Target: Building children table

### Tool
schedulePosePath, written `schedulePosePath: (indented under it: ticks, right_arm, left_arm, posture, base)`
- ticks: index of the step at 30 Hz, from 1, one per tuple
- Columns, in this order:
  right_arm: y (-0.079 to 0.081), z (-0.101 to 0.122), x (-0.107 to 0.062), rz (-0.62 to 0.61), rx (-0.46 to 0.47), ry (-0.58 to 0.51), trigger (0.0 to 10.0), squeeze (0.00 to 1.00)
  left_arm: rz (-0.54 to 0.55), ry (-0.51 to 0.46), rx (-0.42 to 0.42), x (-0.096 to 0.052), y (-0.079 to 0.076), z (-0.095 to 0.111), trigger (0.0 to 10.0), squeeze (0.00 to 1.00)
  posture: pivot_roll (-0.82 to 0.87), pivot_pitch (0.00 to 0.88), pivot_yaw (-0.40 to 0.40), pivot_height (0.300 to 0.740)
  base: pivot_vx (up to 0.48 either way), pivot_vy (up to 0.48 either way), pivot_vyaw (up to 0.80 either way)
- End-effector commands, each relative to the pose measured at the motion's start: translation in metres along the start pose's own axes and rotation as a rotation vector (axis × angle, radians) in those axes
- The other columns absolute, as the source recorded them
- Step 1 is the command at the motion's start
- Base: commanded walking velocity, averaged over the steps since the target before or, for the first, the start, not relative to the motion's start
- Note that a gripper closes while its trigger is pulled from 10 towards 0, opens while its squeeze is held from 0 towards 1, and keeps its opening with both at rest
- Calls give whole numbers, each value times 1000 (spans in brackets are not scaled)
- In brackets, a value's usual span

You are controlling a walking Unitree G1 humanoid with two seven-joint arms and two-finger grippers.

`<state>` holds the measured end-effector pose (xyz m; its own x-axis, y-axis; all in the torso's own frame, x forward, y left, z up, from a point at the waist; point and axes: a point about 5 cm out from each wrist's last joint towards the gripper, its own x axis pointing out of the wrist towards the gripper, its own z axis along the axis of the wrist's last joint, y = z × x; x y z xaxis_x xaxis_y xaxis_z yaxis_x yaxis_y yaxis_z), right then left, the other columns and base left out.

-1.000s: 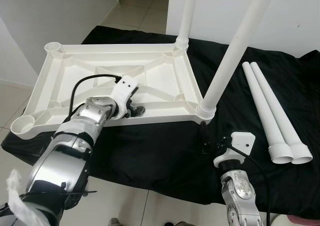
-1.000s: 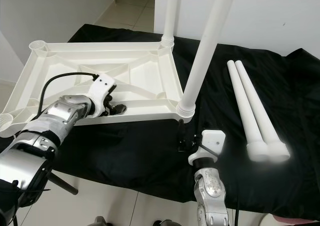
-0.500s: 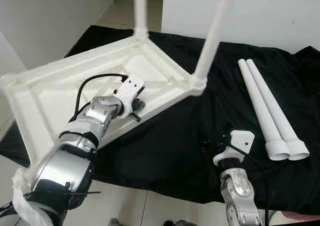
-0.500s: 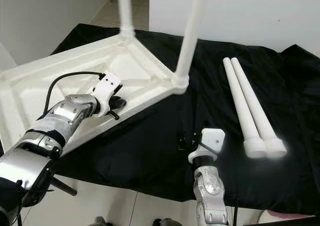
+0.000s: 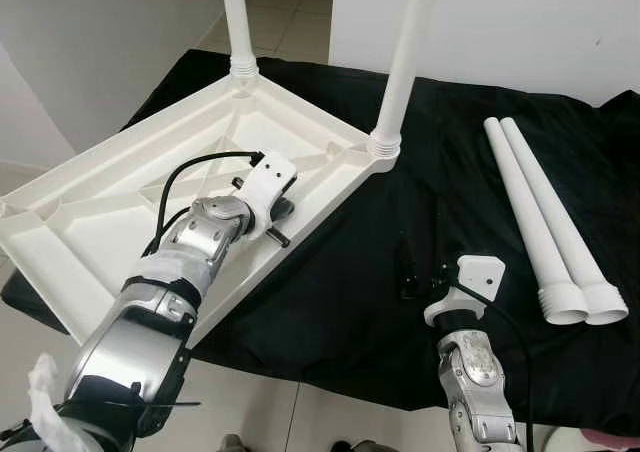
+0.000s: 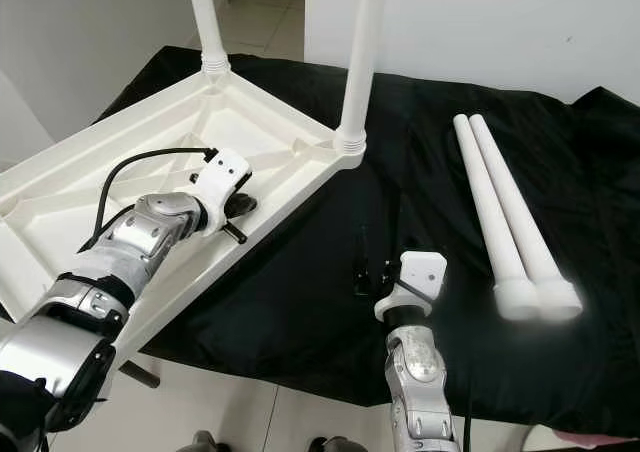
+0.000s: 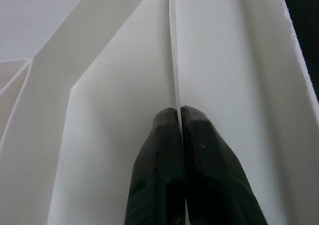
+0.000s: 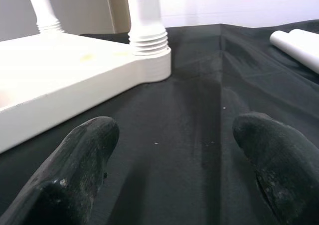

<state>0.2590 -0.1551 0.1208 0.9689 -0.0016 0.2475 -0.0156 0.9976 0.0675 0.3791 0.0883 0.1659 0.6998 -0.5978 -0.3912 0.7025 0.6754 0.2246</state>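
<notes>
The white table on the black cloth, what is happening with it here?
The robot is assembling an upside-down white table top on a black cloth. Its left gripper is shut on a thin rib of the table top. Two legs already stand in corner sockets; two loose legs lie to the right. The right gripper hovers open over the cloth.

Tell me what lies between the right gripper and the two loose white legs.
Only bare black cloth lies between the right gripper and the two loose legs, as the left eye view shows.

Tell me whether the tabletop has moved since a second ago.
Yes. The tabletop, pinched by the left gripper, has swung its legged end back and leftward away from the loose legs.
</notes>
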Motion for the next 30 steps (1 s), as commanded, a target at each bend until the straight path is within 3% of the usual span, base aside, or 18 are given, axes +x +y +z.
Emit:
schedulePosePath:
  ticks: [1,3,4,5,9,10,11,15,23,25,27,30]
  right_arm:
    - [1,-3,-1,-5,4,5,10000,0]
    - [2,-3,-1,-5,4,6,10000,0]
    - [2,-3,-1,-6,4,5,10000,0]
    - [2,-4,-1,-9,5,5,10000,0]
    - [2,-4,-2,-16,6,4,10000,0]
    - [2,-4,-1,-17,7,3,10000,0]
    - [2,-4,-1,-19,7,2,10000,0]
    - [3,-5,-1,-20,9,1,10000,0]
    - [5,-5,2,-19,11,-3,10000,0]
    - [5,-5,3,-18,11,-5,10000,0]
    - [5,-4,7,-19,10,-11,10000,0]
    - [4,-3,9,-18,9,-16,10000,0]
  left_arm:
    - [-57,-69,4,2,-10,6,10000,0]
    - [-69,-76,-11,2,-11,7,10000,0]
    - [-79,-87,-32,1,-12,7,10000,624]
    - [-96,-99,-49,0,-12,9,10000,1000]
    - [-117,-125,-31,-3,-13,12,10000,1000]
    - [-133,-142,-16,-6,-14,14,10000,686]
    - [-147,-157,-5,-8,-15,16,10000,0]
    - [-165,-178,1,-13,-14,19,10000,0]
    - [-241,-196,10,-35,-1,16,10000,0]
    - [-232,-193,29,-42,3,14,10000,0]
    - [-163,-171,41,-53,20,8,10000,0]
    - [-101,-161,50,-62,33,5,10000,0]
  posture:
    - [-15,101,6,740]
    - [-15,101,6,740]
    - [-15,100,8,740]
    - [-16,100,11,740]
    - [-16,100,15,740]
    - [-16,100,18,740]
    - [-15,99,19,740]
    - [-12,99,21,740]
    - [-8,99,22,740]
    - [-2,102,19,740]
    - [1,104,17,740]
    - [4,108,15,740]
  base:
    - [0,0,0]
    - [0,0,0]
    - [0,0,0]
    - [0,0,0]
    - [0,0,0]
    - [0,0,0]
    - [0,0,0]
    - [0,0,0]
    - [0,0,0]
    - [0,0,0]
    - [0,0,0]
    - [0,0,0]
